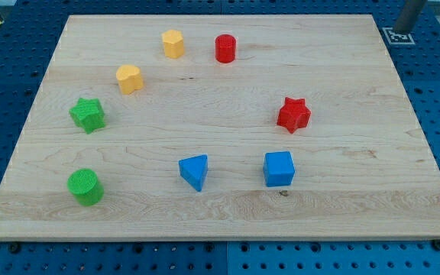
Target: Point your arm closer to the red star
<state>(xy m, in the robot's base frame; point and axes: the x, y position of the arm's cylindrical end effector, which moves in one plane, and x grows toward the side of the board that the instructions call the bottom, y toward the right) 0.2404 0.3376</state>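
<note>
The red star (293,114) lies on the wooden board (220,221), right of the middle. My rod comes in at the view's top right corner, and my tip (400,30) rests just off the board's top right corner, far above and to the right of the red star. No block touches the tip. The blue cube (279,169) is the star's nearest neighbour, just below it.
A red cylinder (225,48) and a yellow hexagon (173,43) sit near the top. A second yellow block (129,79), a green star (88,114) and a green cylinder (85,186) line the left. A blue triangle (195,171) lies bottom centre.
</note>
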